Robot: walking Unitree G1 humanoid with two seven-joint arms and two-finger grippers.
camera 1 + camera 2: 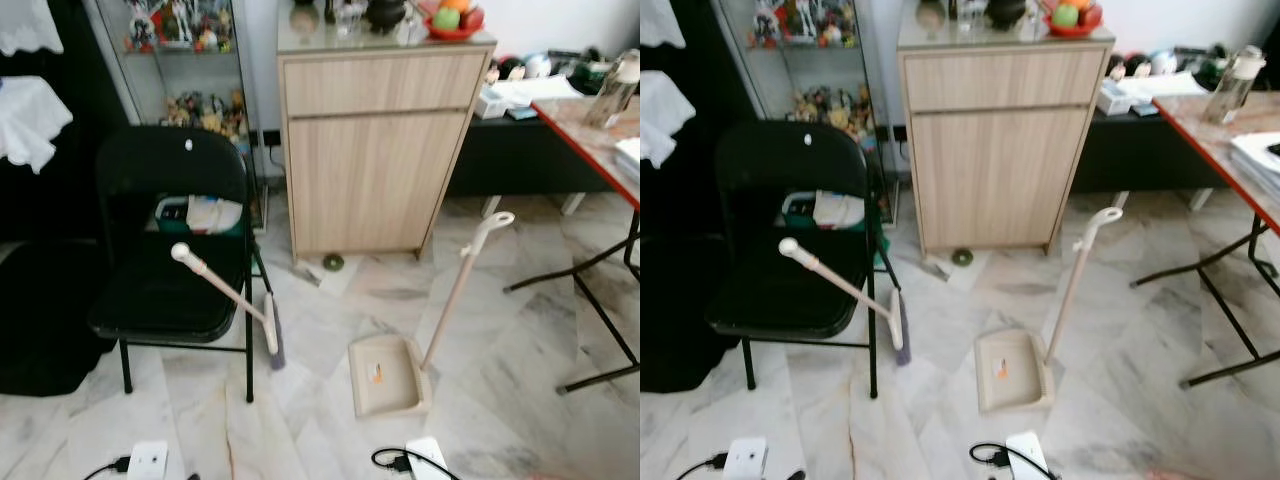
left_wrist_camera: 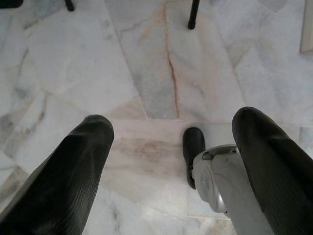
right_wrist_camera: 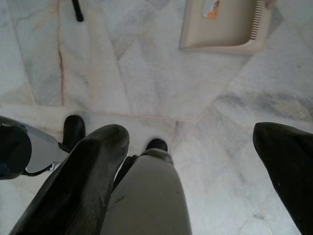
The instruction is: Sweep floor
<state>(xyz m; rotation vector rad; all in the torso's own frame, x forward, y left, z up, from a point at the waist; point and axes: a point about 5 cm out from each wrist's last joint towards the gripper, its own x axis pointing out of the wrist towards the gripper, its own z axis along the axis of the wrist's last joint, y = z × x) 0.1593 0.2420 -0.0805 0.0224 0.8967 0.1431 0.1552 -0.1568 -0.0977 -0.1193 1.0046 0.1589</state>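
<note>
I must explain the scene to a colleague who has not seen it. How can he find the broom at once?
Start at the tall light wooden cabinet against the back wall, then look to the black folding chair on its left. The broom leans against that chair's right edge, its bristles on the marble floor. Unlike the nearby beige dustpan with its upright handle, it slants and ends in bristles.

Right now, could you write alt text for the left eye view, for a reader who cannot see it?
A broom leans against a black folding chair on a marble floor, beside a beige dustpan with an upright handle. A wooden cabinet stands behind.
</note>
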